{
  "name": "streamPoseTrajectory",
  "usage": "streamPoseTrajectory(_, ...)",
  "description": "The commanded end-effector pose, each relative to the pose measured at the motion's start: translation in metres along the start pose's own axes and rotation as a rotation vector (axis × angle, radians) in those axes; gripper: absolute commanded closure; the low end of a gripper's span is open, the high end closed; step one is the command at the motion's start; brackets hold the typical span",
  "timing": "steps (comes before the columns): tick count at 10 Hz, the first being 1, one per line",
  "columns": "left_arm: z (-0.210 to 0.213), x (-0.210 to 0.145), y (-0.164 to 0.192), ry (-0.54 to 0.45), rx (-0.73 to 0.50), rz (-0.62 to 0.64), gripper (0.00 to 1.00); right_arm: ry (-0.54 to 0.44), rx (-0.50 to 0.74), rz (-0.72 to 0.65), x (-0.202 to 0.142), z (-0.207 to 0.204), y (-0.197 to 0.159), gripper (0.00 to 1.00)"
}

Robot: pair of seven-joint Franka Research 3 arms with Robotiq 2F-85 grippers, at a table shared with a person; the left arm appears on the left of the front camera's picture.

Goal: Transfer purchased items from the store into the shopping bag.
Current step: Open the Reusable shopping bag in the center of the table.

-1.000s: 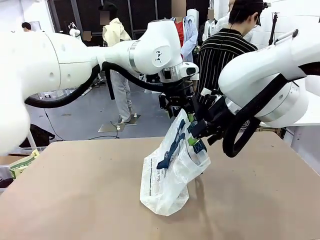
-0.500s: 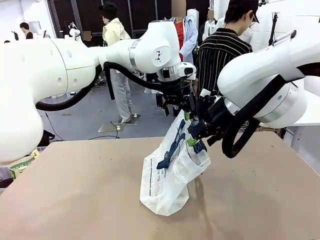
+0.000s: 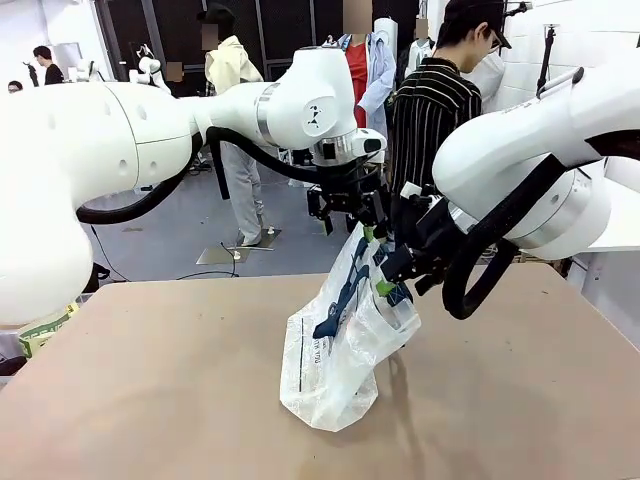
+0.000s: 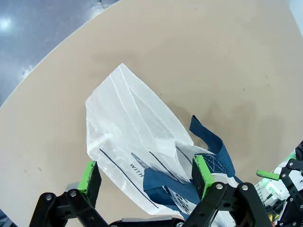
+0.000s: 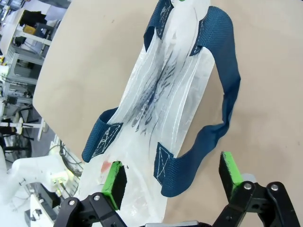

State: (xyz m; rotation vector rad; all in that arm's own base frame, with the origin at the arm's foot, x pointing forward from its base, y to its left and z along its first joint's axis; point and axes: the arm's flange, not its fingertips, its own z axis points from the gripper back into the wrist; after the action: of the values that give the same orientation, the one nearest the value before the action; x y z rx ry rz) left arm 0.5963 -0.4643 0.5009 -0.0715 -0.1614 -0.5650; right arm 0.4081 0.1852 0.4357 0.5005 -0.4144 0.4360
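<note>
"Big table [image 3: 150, 380], and the left arm [image 3: 150, 130] and right arm [image 3: 530, 180] meet over its middle. Why both?"

"For the bag [image 3: 330, 370]. It stands there on its bottom, leaning, with its top up between them. I'd guess they mean to pull the mouth wide so goods can drop in."

"And the navy handles [image 5: 227, 85]?"

"Hanging loose at the top, one looping out sideways."

"Is anything pinched?"

"No. The left gripper [image 4: 147, 175] is spread wide astride the top edge. The right gripper [image 5: 173, 178] is likewise spread across the mouth. Whether a finger props the plastic, I can't tell."
</note>
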Motion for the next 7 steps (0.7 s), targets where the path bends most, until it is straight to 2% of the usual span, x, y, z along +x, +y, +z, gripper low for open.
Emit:
streamPoseTrajectory(1,0.0025,0.0104,-0.0003,0.032,-0.013,0.024,0.0,-0.02,-0.034,0.015,0.006,-0.0055,0.0017,0.22)
streamPoseTrajectory(2,0.0024,0.0098,0.0001,0.034,-0.022,0.013,0.1,-0.021,-0.032,0.015,0.0066,-0.0065,0.0023,0.4)
streamPoseTrajectory(5,0.0017,0.0072,0.0025,0.04,-0.018,0.02,0.66,-0.017,-0.026,0.0,0.0067,-0.0084,0.0036,0.97)
streamPoseTrajectory(7,0.0025,0.005,0.0052,0.037,-0.028,0.025,1.0,-0.023,-0.028,-0.01,0.0069,-0.0081,0.0037,1.0)
